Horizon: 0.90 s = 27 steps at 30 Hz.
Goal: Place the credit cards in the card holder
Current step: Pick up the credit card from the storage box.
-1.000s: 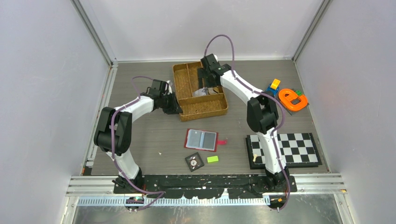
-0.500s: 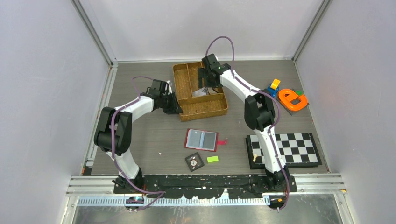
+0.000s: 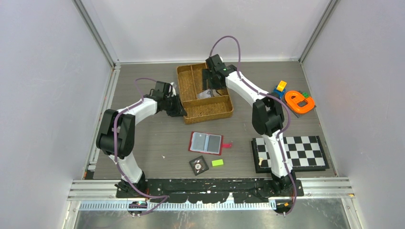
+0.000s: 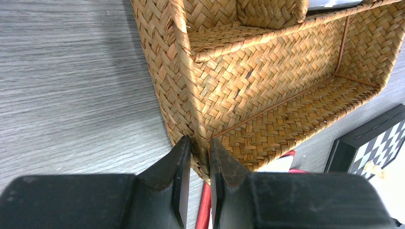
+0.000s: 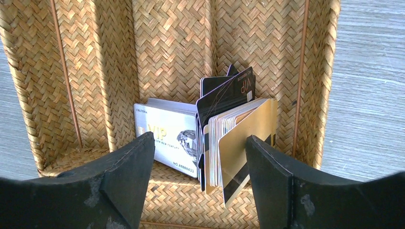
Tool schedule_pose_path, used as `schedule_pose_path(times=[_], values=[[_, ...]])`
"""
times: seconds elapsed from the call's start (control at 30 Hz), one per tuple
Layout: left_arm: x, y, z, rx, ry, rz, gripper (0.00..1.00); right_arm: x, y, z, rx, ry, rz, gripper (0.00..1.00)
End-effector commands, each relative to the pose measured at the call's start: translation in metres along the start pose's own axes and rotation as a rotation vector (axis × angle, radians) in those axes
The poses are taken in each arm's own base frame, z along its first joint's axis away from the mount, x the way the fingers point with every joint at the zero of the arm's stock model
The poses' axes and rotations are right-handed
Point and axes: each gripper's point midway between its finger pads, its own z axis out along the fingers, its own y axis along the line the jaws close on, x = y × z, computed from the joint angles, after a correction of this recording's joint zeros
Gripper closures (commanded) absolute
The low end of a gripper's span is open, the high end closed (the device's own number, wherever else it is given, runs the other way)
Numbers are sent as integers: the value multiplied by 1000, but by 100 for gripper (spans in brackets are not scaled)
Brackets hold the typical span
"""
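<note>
- Plainly, the task is judged barely begun: no card is seen in the card holder (image 3: 206, 142), which lies unfolded on the table (image 3: 153, 138), well apart from the arms' bases and just in front of the woven tray (image 3: 188, 86).
- The credit cards (image 5: 229, 126) are stood on edge as a packed bundle in one compartment of the tray, with a white card (image 5: 167, 136) leaning beside them.
- The right gripper (image 5: 198, 143) is held open, a finger on either side of the bundle. No card is pinched, and whether the gold card (image 5: 250, 126) is touched cannot be told.
- The left gripper (image 4: 199, 145) is closed on the tray's wall at a corner, apparently to steady it.
- By judgement, everything is left: a card is to be pinched, lifted, carried across and slid into a pocket, then the others.
- The bundle is shown clearly only by the right wrist view. The clamp on the wall is made plain only by the left wrist view. The card holder's full position is given only by the overhead view.
</note>
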Motion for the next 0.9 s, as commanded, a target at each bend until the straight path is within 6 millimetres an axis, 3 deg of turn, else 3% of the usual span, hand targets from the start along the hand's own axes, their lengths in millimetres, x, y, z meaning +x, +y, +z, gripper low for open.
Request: schedule_pose_path(times=[0.0,0.6,0.87], values=[[4,-18,4,74,26,39,98,-19,30,-31,-92,-64,19,28],[5,-19,4,74,30,42,99,-24,29,-44,-83,-91,23,61],[5,-19,3,71,29,42,99,-35,25,-61,-70,-132,17,74]])
